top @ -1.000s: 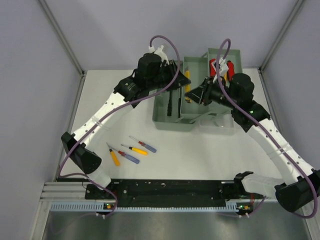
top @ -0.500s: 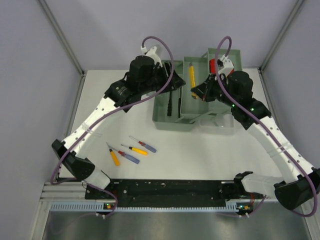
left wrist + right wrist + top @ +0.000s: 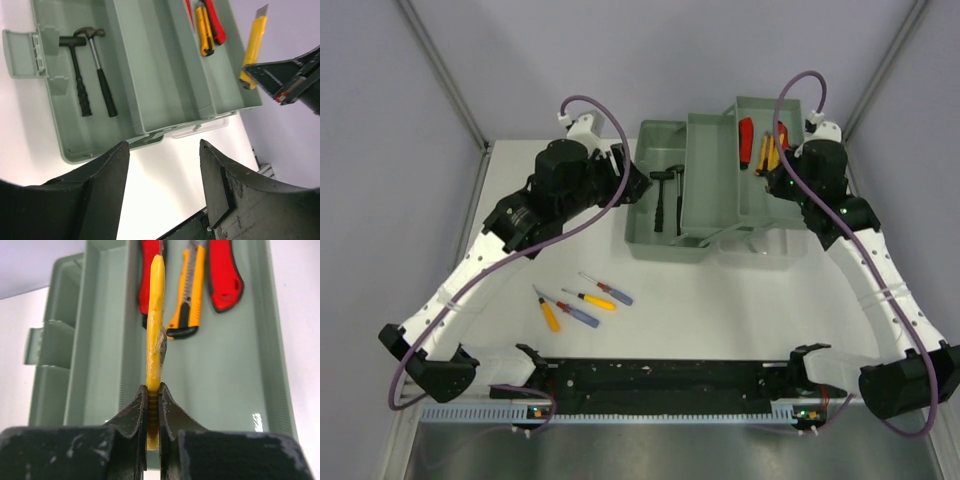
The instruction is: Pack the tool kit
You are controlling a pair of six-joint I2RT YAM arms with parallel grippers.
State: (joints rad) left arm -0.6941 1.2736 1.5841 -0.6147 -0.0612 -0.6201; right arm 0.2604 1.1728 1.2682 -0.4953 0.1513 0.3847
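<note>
The grey-green tool kit [image 3: 665, 246] lies open at the back of the table with its trays folded out. Two small hammers [image 3: 667, 196] rest in the left tray. Two red utility knives and a yellow knife [image 3: 186, 292] lie in the right tray [image 3: 272, 340]. My right gripper [image 3: 154, 390] is shut on a second yellow knife [image 3: 155, 315], holding it on edge above that tray; the same knife [image 3: 253, 46] shows in the left wrist view. My left gripper [image 3: 164, 149] is open and holds nothing, over the table by the kit's left front corner [image 3: 75, 152].
Several screwdrivers [image 3: 582, 301] with yellow, red and blue handles lie on the white table left of centre, near the front. The kit's translucent lid [image 3: 756, 246] sticks out at its front right. A black rail [image 3: 660, 378] runs along the near edge.
The left gripper opened, let go of the yellow knife and drew back to the left. The right gripper shut on the knife and carried it right, from the middle compartment to over the right tray.
</note>
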